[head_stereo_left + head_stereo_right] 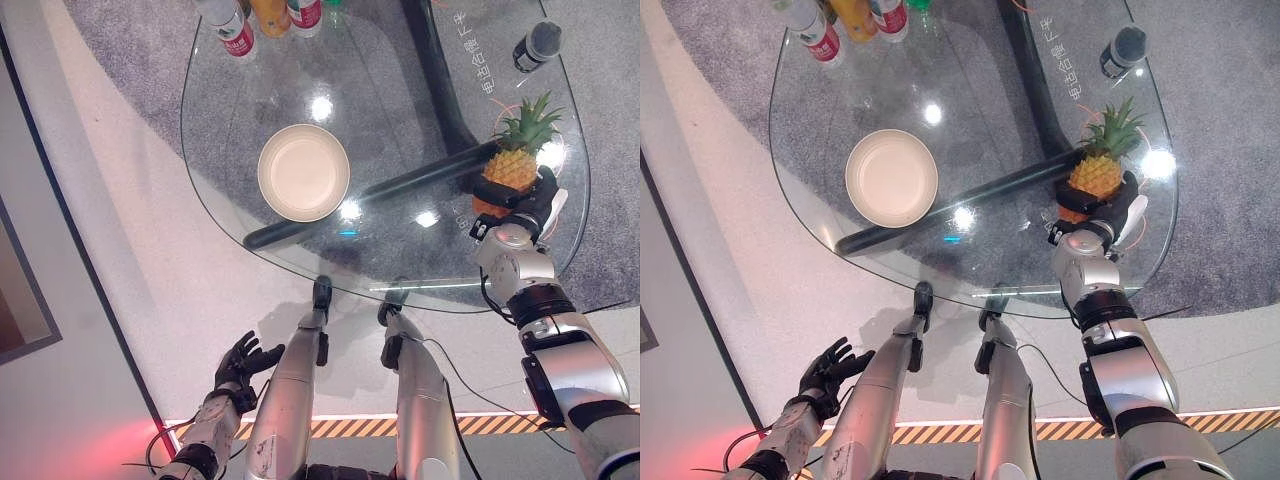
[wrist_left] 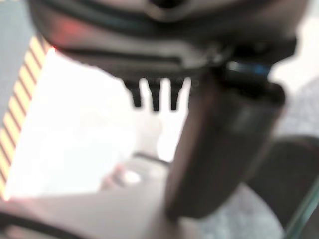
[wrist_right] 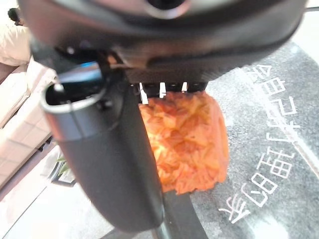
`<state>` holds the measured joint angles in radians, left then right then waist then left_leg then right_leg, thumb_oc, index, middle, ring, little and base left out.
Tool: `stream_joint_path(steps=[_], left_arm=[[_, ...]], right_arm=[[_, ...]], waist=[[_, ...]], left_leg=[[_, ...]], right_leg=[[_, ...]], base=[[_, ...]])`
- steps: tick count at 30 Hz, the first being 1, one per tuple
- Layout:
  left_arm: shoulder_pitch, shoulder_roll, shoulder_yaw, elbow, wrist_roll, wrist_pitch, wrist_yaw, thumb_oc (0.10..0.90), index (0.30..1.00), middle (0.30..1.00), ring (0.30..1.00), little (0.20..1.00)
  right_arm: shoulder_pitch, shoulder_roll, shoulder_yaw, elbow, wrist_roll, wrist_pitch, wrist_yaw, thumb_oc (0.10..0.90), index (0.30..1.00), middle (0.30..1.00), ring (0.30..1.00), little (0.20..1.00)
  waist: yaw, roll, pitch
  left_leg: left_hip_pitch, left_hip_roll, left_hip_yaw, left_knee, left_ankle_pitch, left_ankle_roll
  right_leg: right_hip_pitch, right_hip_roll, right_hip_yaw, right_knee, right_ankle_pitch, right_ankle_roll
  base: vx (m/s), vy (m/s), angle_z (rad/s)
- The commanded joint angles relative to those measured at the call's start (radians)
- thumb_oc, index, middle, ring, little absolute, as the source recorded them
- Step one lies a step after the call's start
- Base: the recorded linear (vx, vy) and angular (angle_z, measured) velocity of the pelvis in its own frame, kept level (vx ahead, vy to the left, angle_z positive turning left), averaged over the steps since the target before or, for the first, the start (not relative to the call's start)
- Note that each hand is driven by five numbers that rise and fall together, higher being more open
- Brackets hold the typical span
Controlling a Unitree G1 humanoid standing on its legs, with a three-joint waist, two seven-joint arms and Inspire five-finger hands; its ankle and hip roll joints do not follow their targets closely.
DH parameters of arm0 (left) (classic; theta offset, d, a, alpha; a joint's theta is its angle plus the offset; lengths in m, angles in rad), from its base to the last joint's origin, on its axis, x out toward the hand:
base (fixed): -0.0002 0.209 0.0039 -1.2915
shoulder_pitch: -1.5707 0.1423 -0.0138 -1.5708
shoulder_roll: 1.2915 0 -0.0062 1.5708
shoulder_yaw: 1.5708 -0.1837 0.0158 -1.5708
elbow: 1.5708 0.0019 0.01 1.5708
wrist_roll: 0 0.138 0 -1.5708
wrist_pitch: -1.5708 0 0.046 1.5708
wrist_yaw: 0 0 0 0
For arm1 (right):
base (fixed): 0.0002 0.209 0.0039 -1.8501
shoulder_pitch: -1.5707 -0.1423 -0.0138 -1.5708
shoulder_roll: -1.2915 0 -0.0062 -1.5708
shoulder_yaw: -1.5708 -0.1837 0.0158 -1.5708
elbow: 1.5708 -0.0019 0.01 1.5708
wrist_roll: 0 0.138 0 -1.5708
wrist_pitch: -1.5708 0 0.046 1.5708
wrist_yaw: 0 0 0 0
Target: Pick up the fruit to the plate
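Right hand (image 1: 530,203) open round the pineapple (image 1: 513,168), well right of the plate (image 1: 303,171); left hand (image 1: 240,365) hangs loosely spread below the bench (image 1: 400,90).

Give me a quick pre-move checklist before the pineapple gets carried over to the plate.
1. Right hand wrapped round the pineapple: not yet, fingers still spread around its body.
2. Pineapple lifted off the glass table: cannot tell.
3. Plate free to receive fruit: ok, nothing lies in it.
4. Path from pineapple to plate: ok, bare glass between them.
5. Bottles at the far edge, clear of the path: ok.
6. Left hand out of the way: ok, open, low beside the table.
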<state>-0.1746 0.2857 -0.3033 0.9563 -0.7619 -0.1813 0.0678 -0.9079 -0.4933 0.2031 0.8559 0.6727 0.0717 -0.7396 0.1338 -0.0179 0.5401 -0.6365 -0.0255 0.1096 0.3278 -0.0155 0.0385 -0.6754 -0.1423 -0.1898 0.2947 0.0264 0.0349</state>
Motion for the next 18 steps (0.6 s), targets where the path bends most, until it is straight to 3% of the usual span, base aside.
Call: stream_joint_path(steps=[1,5,6,7,9,18], left_arm=[[0.05,0.003,-0.031,-0.014,-0.022,-0.019,-0.021,0.8,0.9,0.9,0.9,0.9],[0.053,0.004,-0.037,-0.016,-0.028,-0.025,-0.024,0.8,0.9,0.9,0.9,0.9],[0.054,0.004,-0.037,-0.015,-0.029,-0.026,-0.026,0.8,0.9,0.9,0.9,0.9],[0.057,0.006,-0.035,-0.016,-0.03,-0.029,-0.032,0.8,0.9,0.9,0.9,0.9],[0.06,0.007,-0.034,-0.018,-0.032,-0.032,-0.036,0.8,0.9,0.9,0.9,0.9],[0.062,0.012,-0.033,-0.026,-0.04,-0.038,-0.047,0.8,0.9,0.9,0.9,0.9]], right_arm=[[-0.005,-0.082,0.015,0.018,0.065,-0.009,0.034,0.8,0.9,0.9,0.9,0.9],[-0.016,-0.087,0.01,0.049,0.115,0.021,0.078,0.8,0.9,0.9,0.9,0.9],[-0.018,-0.086,0.009,0.054,0.13,0.046,0.077,0.635,0.759,0.759,0.759,0.735],[-0.021,-0.087,0.009,0.063,0.139,0.072,0.087,0.372,0.533,0.533,0.533,0.472],[-0.023,-0.09,0.011,0.079,0.147,0.095,0.104,0.1,0.3,0.3,0.3,0.2],[-0.037,-0.097,0.022,0.093,0.134,0.138,0.129,0.1,0.3,0.3,0.3,0.2]], waist=[[0.018,0.057,-0.02],[0.022,0.058,-0.02],[0.023,0.058,-0.02],[0.025,0.058,-0.02],[0.027,0.058,-0.02],[0.033,0.058,-0.02]], left_leg=[[-0.011,-0.056,-0.015,0.017,-0.043,-0.005],[-0.01,-0.059,-0.021,0.015,-0.041,-0.007],[-0.01,-0.06,-0.022,0.015,-0.041,-0.007],[-0.011,-0.06,-0.023,0.016,-0.041,-0.007],[-0.009,-0.061,-0.024,0.014,-0.04,-0.006],[-0.003,-0.063,-0.028,0.012,-0.034,-0.005]], right_leg=[[0.008,0.043,-0.04,0.045,0.004,0.019],[0.011,0.043,-0.04,0.04,0.006,0.019],[0.01,0.043,-0.041,0.04,0.007,0.018],[0.01,0.043,-0.042,0.041,0.006,0.017],[0.012,0.044,-0.042,0.04,0.006,0.016],[0.02,0.045,-0.043,0.039,0.007,0.016]], base=[[0.0,0.0,0.0],[0.0,0.0,0.0],[0.0,0.0,0.0],[0.0,0.0,0.0],[0.0,0.0,0.0],[0.0,0.0,0.0]])
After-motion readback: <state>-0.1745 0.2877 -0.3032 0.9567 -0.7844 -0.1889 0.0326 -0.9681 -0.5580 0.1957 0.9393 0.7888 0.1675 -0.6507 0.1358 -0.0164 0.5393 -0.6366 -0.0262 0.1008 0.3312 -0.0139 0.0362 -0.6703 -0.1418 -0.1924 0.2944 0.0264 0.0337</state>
